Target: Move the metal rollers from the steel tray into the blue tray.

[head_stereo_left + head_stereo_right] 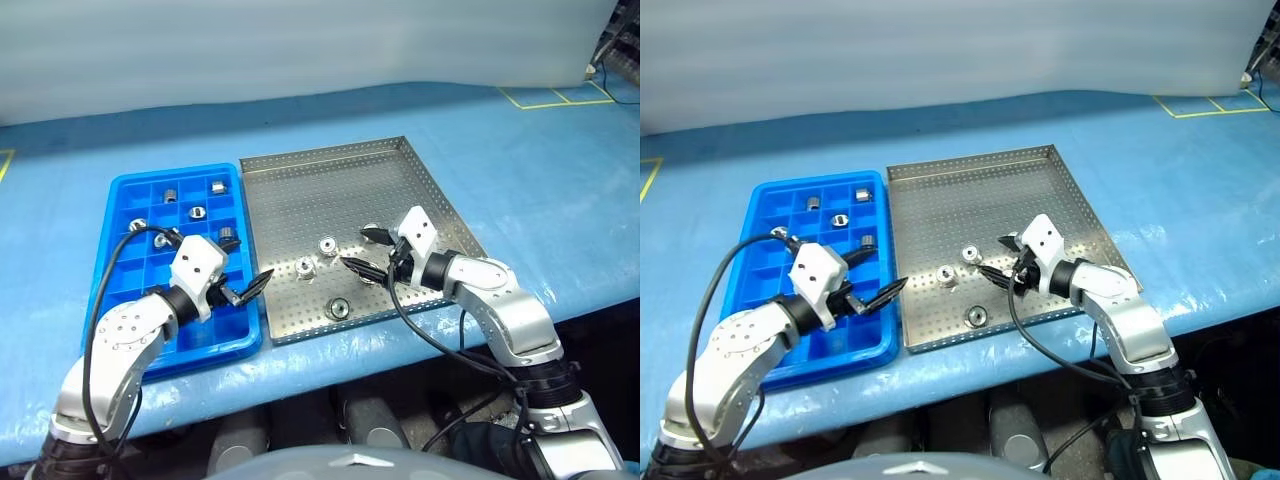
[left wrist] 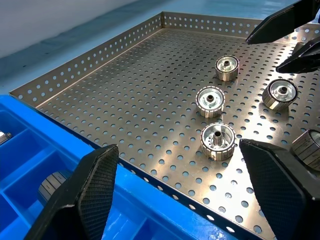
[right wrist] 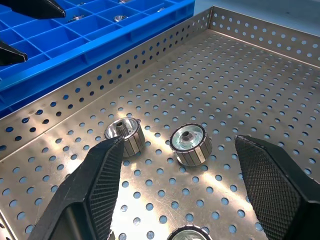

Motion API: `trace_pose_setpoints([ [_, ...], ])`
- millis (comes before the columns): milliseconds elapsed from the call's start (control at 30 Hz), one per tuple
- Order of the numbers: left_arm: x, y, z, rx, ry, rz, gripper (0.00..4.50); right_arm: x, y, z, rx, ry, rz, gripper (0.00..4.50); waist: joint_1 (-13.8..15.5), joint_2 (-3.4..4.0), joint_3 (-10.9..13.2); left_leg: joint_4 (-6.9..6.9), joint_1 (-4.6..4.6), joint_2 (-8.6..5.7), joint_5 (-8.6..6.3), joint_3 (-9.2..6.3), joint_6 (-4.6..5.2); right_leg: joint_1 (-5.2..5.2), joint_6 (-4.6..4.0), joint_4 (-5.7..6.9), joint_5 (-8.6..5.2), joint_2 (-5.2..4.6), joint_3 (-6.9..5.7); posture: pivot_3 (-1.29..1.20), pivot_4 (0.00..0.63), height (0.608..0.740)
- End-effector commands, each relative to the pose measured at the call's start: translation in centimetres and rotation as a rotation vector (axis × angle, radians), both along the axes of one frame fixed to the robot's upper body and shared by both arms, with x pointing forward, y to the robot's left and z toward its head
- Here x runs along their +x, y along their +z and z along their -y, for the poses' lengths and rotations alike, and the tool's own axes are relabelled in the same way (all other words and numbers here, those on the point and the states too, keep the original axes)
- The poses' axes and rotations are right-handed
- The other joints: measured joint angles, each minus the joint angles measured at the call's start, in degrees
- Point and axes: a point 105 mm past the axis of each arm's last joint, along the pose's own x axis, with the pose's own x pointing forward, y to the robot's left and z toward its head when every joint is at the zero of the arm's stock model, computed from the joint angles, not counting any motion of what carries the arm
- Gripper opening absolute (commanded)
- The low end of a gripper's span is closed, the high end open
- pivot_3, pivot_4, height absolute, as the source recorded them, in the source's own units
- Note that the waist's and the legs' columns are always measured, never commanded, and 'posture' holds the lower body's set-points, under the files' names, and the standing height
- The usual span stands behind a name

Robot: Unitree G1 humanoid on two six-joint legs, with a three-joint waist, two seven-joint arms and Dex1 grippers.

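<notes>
My left tool (image 1: 253,287) hangs wide open and empty over the bright blue gridded plastic tray (image 1: 118,200), left of centre. My right tool (image 1: 362,250), also open and empty, hovers at centre over small shiny silver metal rollers (image 1: 327,245) in the shallow perforated steel tray (image 1: 300,190).

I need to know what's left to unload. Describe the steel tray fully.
The steel tray is a shallow, square, silver-grey metal sheet, its floor and low raised rim punched with round holes. It lies flat on the blue table cover, its left edge right beside the blue tray. Several shiny rollers stand on its near half; the far half is bare. The right claw hovers open over the rollers, and the left claw is open at the left edge.
</notes>
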Motion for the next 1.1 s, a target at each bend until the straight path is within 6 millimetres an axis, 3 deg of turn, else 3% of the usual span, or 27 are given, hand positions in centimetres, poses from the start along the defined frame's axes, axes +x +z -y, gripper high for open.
trace_pose_setpoints([
  [33, -0.3, 1.3, 0.8, 0.003, -0.028, 0.056, 4.21, 0.2, 1.2, 0.3, 0.004, -0.007, 0.056, 3.69, 0.1, 0.0, 0.0, 0.0, 0.0, 0.0, 0.0, 0.0, 0.0, 0.0, 0.0, 0.0, 0.0, 0.0, 0.0, -0.11, 0.15, 0.74],
  [667, 0.2, 1.3, 1.0, 0.013, -0.041, 0.052, 4.21, 0.4, 1.2, -0.2, 0.01, -0.009, 0.075, 3.69, 0.1, 0.0, 0.0, 0.03, 0.0, -0.01, 0.0, 0.02, 0.0, 0.01, 0.0, 0.0, 0.0, 0.0, 0.0, -0.12, 0.15, 0.74],
  [1100, 2.4, 0.2, 2.7, 0.12, -0.112, 0.038, 4.21, 0.0, 0.9, -0.3, 0.02, -0.028, 0.088, 3.69, -0.4, 0.0, 0.0, 0.07, -0.02, -0.04, 0.0, 0.12, 0.0, 0.03, 0.02, 0.0, 0.04, 0.01, 0.0, -0.16, 0.15, 0.74],
])
